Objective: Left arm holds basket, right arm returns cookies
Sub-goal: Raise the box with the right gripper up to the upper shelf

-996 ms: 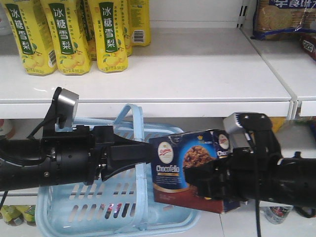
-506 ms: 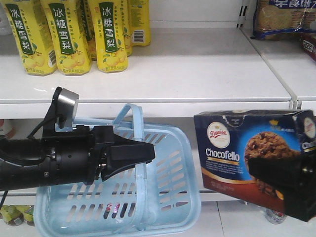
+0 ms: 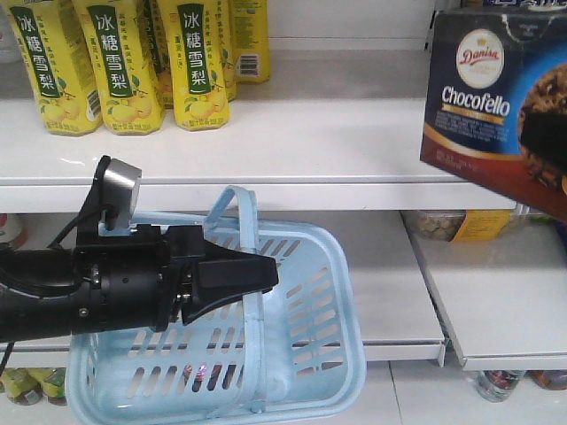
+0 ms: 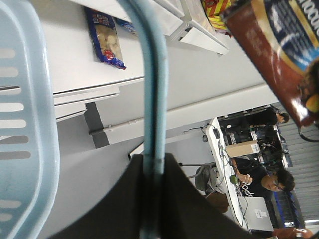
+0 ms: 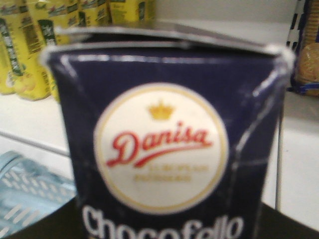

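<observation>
At least five yellow drink cartons [image 3: 124, 62] with green labels could be counted at the left of the upper shelf [image 3: 354, 133], though more may have stood behind them. Below them there was one basket [image 3: 310, 354], light blue plastic with slotted sides and one hoop handle. Much of its inside showed; something small and reddish glinted through the slots near the bottom, too unclear to name. The left arm [image 3: 80, 292], black with a black camera block on top, reached across the basket, and the left claw [image 4: 149, 199] was closed around the hoop handle [image 4: 152, 74], the blue bar running straight down between its jaws in the left wrist view.

One box of cookies [image 3: 496, 106] hung at the upper right, level with the upper shelf and tilted, well apart from the basket. It was dark navy with a white round "Danisa" crest, a gold crown, "Chocofello" in white, a chocolate cookie picture and a brown lower band. The right claw [image 5: 164, 234] showed only as a dark edge under the box, but it was holding the box.
</observation>
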{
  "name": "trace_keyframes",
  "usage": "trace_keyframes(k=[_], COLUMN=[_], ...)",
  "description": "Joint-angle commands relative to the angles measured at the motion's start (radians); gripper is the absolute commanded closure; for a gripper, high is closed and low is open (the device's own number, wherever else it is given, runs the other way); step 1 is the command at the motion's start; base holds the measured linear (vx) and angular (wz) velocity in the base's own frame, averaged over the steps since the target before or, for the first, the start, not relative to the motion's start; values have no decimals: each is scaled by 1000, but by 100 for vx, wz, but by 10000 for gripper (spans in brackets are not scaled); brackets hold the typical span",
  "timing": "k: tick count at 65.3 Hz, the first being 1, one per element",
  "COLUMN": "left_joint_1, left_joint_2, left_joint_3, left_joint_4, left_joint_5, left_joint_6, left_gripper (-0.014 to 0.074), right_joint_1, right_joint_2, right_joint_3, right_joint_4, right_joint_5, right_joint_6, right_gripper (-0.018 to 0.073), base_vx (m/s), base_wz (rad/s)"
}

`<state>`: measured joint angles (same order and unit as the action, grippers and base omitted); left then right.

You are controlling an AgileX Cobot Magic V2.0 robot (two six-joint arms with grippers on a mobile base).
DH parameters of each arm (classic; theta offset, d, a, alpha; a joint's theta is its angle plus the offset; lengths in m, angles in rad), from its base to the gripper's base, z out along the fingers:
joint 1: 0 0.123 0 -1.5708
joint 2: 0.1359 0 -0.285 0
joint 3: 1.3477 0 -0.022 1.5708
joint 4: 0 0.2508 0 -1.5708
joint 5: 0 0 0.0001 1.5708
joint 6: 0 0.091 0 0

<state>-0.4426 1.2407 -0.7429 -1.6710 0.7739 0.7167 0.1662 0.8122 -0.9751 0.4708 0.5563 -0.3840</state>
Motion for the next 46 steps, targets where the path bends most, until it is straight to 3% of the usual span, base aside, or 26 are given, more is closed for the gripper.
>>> trace_keyframes(k=[1, 17, 46], left_joint_1=[-6, -6, -6], left_joint_2=[-31, -31, -31], left_joint_3=[-42, -42, -42], left_joint_4=[-106, -106, -106], left_joint_5=[25, 25, 25], left_joint_6=[22, 22, 22], left_gripper=[599, 599, 599], right_joint_1=[-7, -7, -7], right_joint_2=[68, 262, 511], right_joint_3=[-33, -48, -79], right_joint_4=[7, 5, 2], right_joint_5=[-200, -470, -674], right_joint_6=[0, -4, -109], right_gripper=[391, 391, 370], base_vx=[0, 0, 0], base_wz=[0, 0, 0])
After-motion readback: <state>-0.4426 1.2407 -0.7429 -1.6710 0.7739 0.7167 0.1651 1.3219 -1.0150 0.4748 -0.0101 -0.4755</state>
